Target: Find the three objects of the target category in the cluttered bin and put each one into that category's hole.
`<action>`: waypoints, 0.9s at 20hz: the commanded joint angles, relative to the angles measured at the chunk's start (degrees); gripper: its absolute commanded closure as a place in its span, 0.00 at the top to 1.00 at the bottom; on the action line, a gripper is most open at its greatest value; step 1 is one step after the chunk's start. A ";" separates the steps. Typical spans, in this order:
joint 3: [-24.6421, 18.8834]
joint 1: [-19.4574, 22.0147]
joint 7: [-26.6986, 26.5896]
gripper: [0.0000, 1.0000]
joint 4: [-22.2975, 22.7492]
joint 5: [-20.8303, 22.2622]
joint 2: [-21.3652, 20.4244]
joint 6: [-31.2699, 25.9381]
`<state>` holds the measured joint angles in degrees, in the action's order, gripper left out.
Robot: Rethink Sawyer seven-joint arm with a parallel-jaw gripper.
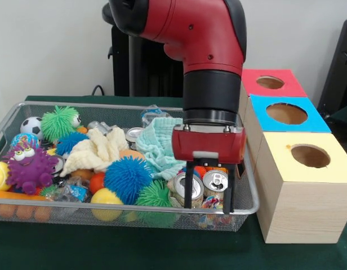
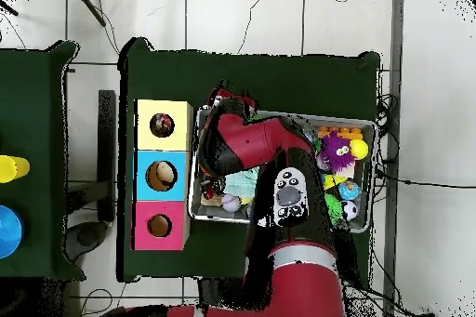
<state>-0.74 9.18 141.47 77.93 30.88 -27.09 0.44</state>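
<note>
Nearest the front camera: green tabletop (image 1: 134, 250), with the wire mesh bin (image 1: 244, 209) and a row of three wooden boxes beside it on the picture's right.

Gripper (image 1: 208, 208) hangs over the bin's near right corner. Its two black fingers (image 1: 188, 194) hang above the bin's near rim, spread apart, one in front of the left one of two upright drink cans (image 1: 202, 184) (silver tops with pull tabs facing up), the other at the right can's right side. Fingers are open; whether the pads touch the cans cannot be told. A third can top (image 1: 133, 134) shows further back, mid-bin, partly under cloth.

Near edge of bin, left to right: orange carrot-like piece (image 1: 16, 197), yellow ball (image 1: 106, 198), green spiky ball (image 1: 155, 194). Behind these: purple spiky monster toy with eyes (image 1: 29, 167), blue spiky ball (image 1: 127, 178), cream cloth (image 1: 97, 150), pale teal cloth (image 1: 158, 145). Far left of bin: another green spiky ball (image 1: 58, 122) and a small soccer ball (image 1: 31, 126).

Boxes, near to far: yellow-topped box (image 1: 306, 169), blue-topped box (image 1: 286, 114), red-topped box (image 1: 271, 82); each has one round hole in its top.

Overhead view: the red arm (image 2: 251, 138) covers the bin's box-side end, and the three coloured tops sit in a line against the bin (something pale shows inside the blue box's hole).
</note>
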 commanded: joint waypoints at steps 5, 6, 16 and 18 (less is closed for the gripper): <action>-12.75 6.25 -5.67 1.00 8.69 -0.09 1.02 -12.64; -13.60 6.89 -5.93 1.00 9.06 -0.61 1.15 -13.78; -16.55 9.21 -7.23 1.00 10.12 -0.74 1.41 -20.04; -17.23 9.66 -7.44 1.00 10.34 -0.90 1.40 -21.11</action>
<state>-11.05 16.88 141.47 84.11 30.80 -27.13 -12.41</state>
